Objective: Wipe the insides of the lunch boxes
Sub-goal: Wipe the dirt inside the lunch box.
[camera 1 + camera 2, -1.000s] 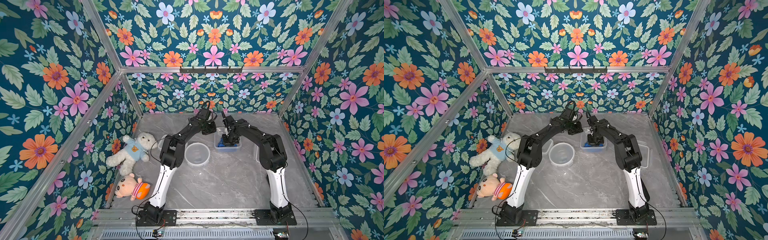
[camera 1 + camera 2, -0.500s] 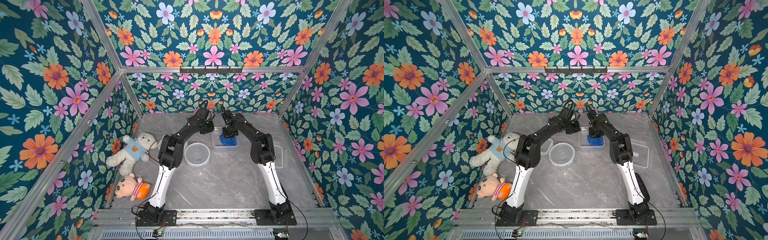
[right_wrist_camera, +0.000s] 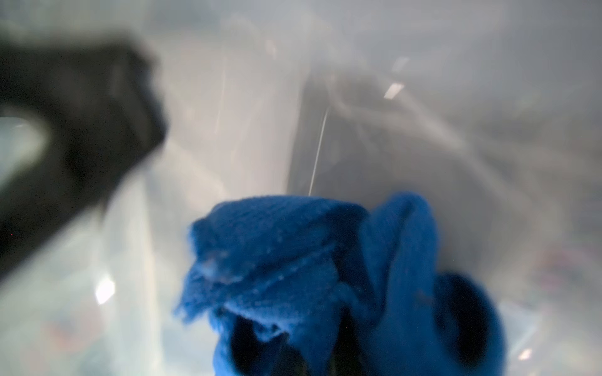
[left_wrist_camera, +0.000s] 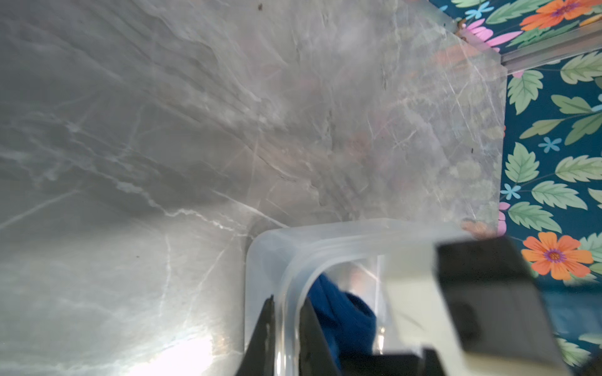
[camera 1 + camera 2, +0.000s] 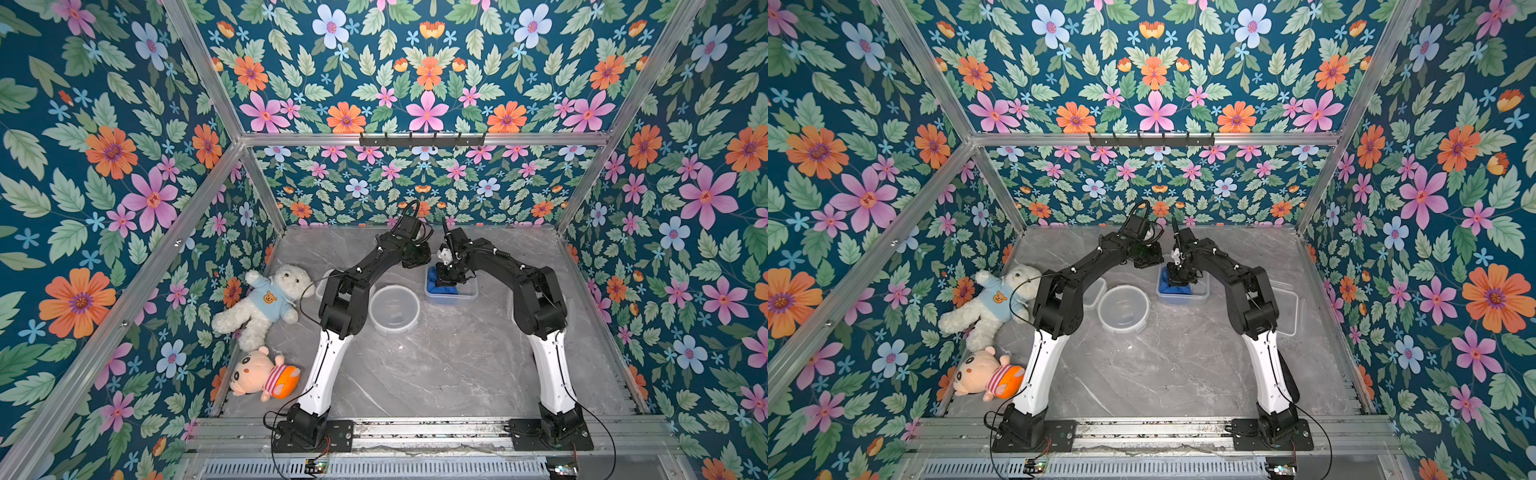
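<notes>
The small lunch box point(image 5: 467, 294) has its wall pinched between the closed jaws of the left gripper point(image 4: 288, 304). Inside it, the right gripper point(image 5: 448, 277) squeezes the blue cloth point(image 3: 293, 260) tight. The round lunch box point(image 5: 394, 308) sits empty, well apart from both jaws

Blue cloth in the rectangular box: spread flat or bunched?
Bunched. The blue cloth shows crumpled folds inside the rectangular box, gripped by the right hand.

no legible text, label or number anywhere
</notes>
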Robot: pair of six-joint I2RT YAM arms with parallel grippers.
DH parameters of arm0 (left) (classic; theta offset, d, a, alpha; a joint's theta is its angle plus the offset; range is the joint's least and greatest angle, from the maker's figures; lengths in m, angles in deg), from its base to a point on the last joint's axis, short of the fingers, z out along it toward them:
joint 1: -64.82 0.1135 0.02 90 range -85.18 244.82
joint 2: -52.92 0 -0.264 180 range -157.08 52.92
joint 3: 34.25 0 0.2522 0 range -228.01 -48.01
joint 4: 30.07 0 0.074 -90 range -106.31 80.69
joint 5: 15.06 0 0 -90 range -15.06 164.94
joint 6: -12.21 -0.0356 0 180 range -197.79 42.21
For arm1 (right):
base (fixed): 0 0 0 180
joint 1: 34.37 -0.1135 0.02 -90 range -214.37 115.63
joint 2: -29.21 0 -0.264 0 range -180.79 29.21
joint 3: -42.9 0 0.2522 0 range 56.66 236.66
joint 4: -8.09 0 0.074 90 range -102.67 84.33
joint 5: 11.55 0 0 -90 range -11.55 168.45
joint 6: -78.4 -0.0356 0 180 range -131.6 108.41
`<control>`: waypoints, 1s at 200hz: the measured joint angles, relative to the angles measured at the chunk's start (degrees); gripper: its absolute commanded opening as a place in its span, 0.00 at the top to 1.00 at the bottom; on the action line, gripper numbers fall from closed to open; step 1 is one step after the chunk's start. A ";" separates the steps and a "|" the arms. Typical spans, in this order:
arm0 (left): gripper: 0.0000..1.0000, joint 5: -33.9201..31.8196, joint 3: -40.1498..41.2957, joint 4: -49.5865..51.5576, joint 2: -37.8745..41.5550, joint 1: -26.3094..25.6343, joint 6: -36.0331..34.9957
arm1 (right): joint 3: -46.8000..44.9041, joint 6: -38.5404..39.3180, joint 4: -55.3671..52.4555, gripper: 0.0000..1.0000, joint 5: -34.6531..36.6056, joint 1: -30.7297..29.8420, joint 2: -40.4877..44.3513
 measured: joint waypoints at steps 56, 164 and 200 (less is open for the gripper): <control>0.87 -0.57 1.09 0.17 0.59 -0.28 -0.44 | -0.11 -3.74 8.11 1.00 -6.78 -1.97 -0.17; 0.86 -0.68 1.57 0.92 2.12 -0.94 -0.46 | -12.07 -0.02 9.49 1.00 -7.80 -3.69 11.50; 0.86 -0.61 3.19 0.90 3.17 -0.87 -0.42 | -12.00 2.25 5.25 1.00 -2.08 -3.76 13.44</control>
